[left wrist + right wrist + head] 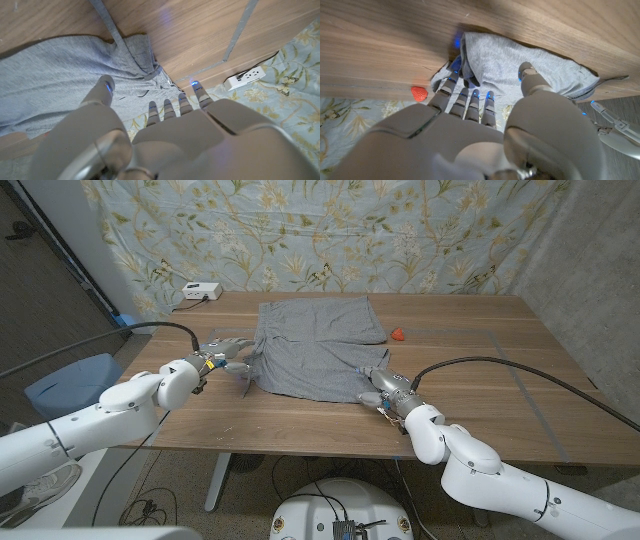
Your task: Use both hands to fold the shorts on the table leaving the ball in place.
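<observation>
The tabletop is brown wood with long grain lines and strips of grey tape stuck on its right part. Behind it hangs a pale blue cloth with leaves and flowers printed on it. A white power strip sits at the far left corner of the tabletop. A blue bin stands on the floor to the left.

The grey shorts lie in the middle of the tabletop. They are soft and a bit wrinkled, with both legs laid out flat. A grey drawstring trails from the waistband. The ball is small, red and bumpy. It sits just to the right of the shorts, near the far part, and does not touch them.

The left hand is smooth and grey-white, with small blue lights on its fingers. It is at the left edge of the shorts, open above the cloth. The right hand is at the near right corner of the shorts and is open over the cloth.
</observation>
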Controlling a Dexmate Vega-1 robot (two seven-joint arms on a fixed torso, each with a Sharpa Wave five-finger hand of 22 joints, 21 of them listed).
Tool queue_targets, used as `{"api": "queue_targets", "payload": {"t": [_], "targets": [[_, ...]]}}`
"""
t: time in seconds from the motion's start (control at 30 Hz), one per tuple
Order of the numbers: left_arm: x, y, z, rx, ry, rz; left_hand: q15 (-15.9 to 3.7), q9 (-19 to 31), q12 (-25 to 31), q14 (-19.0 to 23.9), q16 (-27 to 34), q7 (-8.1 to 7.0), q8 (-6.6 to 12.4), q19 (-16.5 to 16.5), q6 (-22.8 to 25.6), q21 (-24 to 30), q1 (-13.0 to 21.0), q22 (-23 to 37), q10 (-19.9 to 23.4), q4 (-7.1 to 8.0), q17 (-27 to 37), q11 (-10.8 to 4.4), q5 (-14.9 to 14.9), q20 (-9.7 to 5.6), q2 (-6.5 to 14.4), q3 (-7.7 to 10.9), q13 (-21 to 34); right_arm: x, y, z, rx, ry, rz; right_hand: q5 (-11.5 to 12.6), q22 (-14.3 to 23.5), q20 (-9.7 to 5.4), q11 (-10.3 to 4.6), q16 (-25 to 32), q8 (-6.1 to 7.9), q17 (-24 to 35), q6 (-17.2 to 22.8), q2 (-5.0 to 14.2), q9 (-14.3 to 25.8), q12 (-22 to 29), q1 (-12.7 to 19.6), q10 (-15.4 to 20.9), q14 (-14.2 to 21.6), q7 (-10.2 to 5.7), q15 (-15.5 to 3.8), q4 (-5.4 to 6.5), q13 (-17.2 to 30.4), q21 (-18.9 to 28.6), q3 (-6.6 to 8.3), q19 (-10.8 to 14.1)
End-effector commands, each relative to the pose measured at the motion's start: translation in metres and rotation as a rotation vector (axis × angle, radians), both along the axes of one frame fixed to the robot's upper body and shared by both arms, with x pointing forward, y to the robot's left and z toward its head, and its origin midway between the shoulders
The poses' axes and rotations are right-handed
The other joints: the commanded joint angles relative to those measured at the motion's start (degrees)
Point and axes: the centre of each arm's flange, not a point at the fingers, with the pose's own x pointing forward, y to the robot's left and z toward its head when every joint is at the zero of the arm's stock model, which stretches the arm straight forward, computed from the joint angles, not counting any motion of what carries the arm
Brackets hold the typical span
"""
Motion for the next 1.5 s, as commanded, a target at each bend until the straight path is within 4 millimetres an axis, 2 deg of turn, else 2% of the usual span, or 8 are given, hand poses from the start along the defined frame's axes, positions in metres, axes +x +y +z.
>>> {"api": "queue_targets", "payload": {"t": [0.03, 0.3, 0.43, 0.6, 0.77, 0.87, 0.97, 1.5], "targets": [[0.001, -0.004, 0.005, 0.047, -0.024, 0.019, -0.32, 0.3, -0.2, -0.3, 0.1, -0.37, 0.26, 0.6, -0.2, -0.3, 1.1, 0.1, -0.1, -0.25, 0.2, -0.28, 0.2, 0.2, 0.2, 0.21, 0.1, 0.007, 0.005, -0.013, -0.102, 0.003, -0.074, 0.4, 0.1, -0.48, -0.33, 0.1, 0.4, 0.2, 1.3, 0.32, 0.2, 0.3, 2.4, 1.2, 1.2, -0.1, -0.57, 0.28, 0.2, 0.4, 0.93, 1.3], [-0.002, -0.006, 0.006, 0.042, -0.028, 0.013, -0.57, 0.3, -0.2, -0.4, 0.0, -0.44, 0.2, 0.7, -0.2, -0.5, 2.2, 0.1, -0.1, -0.23, 0.2, -0.3, 0.3, 0.14, -0.1, 0.3, 0.1, 0.023, -0.001, -0.021, -0.137, 0.081, -0.119, 0.2, 0.2, -0.87, -0.12, 0.4, 0.19, 0.4, 1.5, 0.78, 0.3, 0.2, 2.6, 1.4, 2.2, 0.04, -0.93, 0.91, 0.2, 0.5, 0.89, 2.0], [-0.004, -0.006, 0.005, 0.038, -0.024, 0.013, -0.64, 0.3, -0.3, -0.4, 0.0, -0.44, 0.18, 0.8, -0.2, -0.5, 2.6, 0.1, -0.1, -0.18, 0.1, -0.27, 0.3, 0.09, -0.2, 0.31, 0.1, 0.029, -0.006, -0.025, -0.128, 0.104, -0.137, -0.2, 0.3, -2.18, -0.24, 3.8, 0.32, 1.6, 5.1, 3.02, 0.3, 1.2, 3.9, 6.8, 10.4, 0.19, -3.71, 1.94, 0.2, 2.0, 0.68, 7.2], [-0.005, -0.005, 0.004, 0.03, -0.019, 0.014, -0.71, 0.3, -0.3, -0.4, 0.0, -0.47, 0.13, 0.9, -0.2, -0.6, 3.2, 0.1, -0.1, -0.1, 0.1, -0.38, 0.3, 0.06, -0.3, 0.29, 0.1, 0.034, -0.007, -0.028, -0.143, 0.104, -0.152, -0.7, 0.6, -3.74, -1.28, 8.3, 1.13, 3.6, 11.1, 4.51, 0.2, 2.0, 7.3, 12.8, 18.6, -0.55, -7.42, 1.37, 0.2, 3.8, 0.34, 12.6], [-0.005, -0.006, 0.003, 0.038, -0.012, 0.015, -0.8, 0.3, -0.3, -0.4, 0.0, -0.44, 0.02, 1.0, -0.4, -0.7, 3.6, 0.1, -0.1, -0.01, 0.1, -0.4, 0.3, 0.06, -0.4, 0.26, 0.1, 0.04, -0.006, -0.029, -0.153, 0.044, -0.135, -1.2, 1.0, -5.89, -1.24, 19.4, 4.35, 9.6, 27.6, 5.65, 0.3, 5.6, 15.6, 29.1, 35.3, -0.64, -11.91, 0.78, 0.5, 7.5, -0.04, 20.1], [-0.004, -0.009, 0.002, 0.054, 0.0, 0.015, -0.83, 0.3, -0.4, -0.3, 0.0, -0.45, 0.0, 1.1, -0.4, -0.8, 3.8, 0.1, -0.1, 0.05, 0.1, -0.43, 0.3, 0.05, -0.5, 0.23, 0.1, 0.043, -0.005, -0.03, -0.154, -0.006, -0.117, -1.3, 1.5, -7.64, -1.32, 26.2, 4.97, 16.2, 34.9, 4.5, 0.7, 7.9, 24.3, 37.0, 40.8, -0.67, -12.83, 0.13, 1.9, 9.8, -0.69, 22.2], [-0.002, -0.012, 0.0, 0.08, 0.008, 0.016, -0.89, 0.3, -0.4, -0.3, 0.0, -0.52, -0.02, 1.1, -0.4, -0.8, 4.0, 0.1, -0.1, 0.05, 0.1, -0.47, 0.3, 0.01, -0.6, 0.19, 0.1, 0.046, -0.005, -0.031, -0.146, -0.041, -0.102, -1.5, 2.4, -8.56, -1.66, 31.5, 5.53, 21.9, 39.9, 3.72, 1.4, 11.2, 29.7, 43.1, 46.2, -0.49, -12.7, 0.84, 4.4, 12.6, -2.36, 23.6], [0.021, -0.041, -0.002, 0.341, 0.014, 0.048, -0.26, 0.4, 1.5, 3.0, 0.6, -1.0, 1.48, 3.7, 4.8, -1.8, 10.0, 0.1, 6.5, 0.18, 0.2, -2.97, 1.8, 0.56, -6.9, -2.44, 0.2, 0.053, -0.004, -0.021, -0.1, -0.104, -0.06, -1.6, 3.2, -9.01, -1.36, 34.3, 5.93, 26.4, 43.3, 4.93, 1.8, 13.3, 32.3, 45.5, 47.9, 0.37, -12.56, 1.54, 6.8, 15.0, -3.56, 24.0]]}}
